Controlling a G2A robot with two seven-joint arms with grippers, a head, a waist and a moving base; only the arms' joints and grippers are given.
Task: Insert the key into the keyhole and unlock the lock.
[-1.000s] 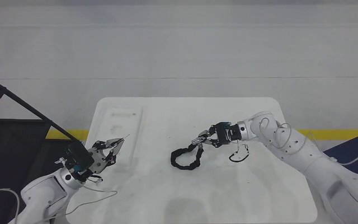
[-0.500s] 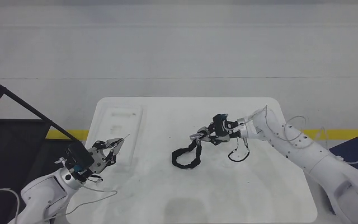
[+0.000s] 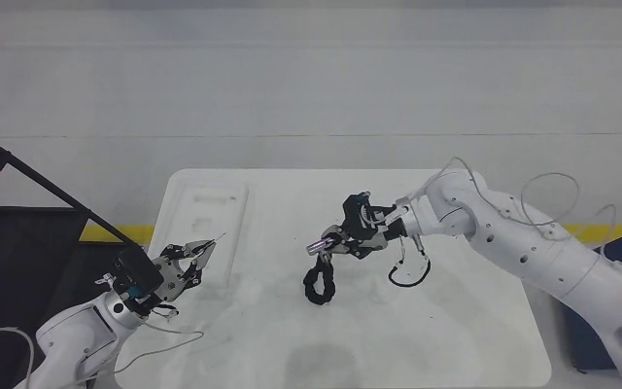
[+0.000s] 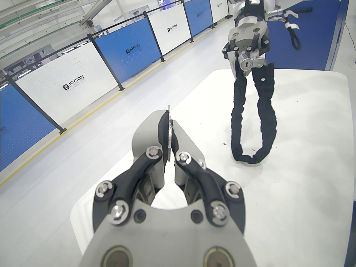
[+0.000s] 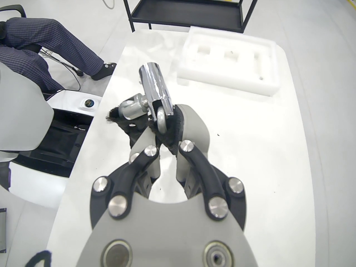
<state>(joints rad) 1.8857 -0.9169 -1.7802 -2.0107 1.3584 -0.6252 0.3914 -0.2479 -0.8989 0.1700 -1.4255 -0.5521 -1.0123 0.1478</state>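
The left hand (image 4: 169,137) pinches what seems to be the key (image 4: 168,118); the right hand (image 5: 167,131) pinches the raised lock (image 5: 154,84). Key and keyhole (image 4: 246,63) sit well apart: insertion and turning are not yet done.

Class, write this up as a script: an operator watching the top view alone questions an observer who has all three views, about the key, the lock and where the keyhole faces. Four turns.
Operator: I see a thin sliver at the left end effector. Is that the key?
Observer: Yes. In the left wrist view it is shut on the key, which is seen edge-on with its tip poking out in front.
Operator: The right end effector holds the lock. Which way does it point?
Observer: Its keyhole squarely faces the left wrist camera, so it is turned toward the key.
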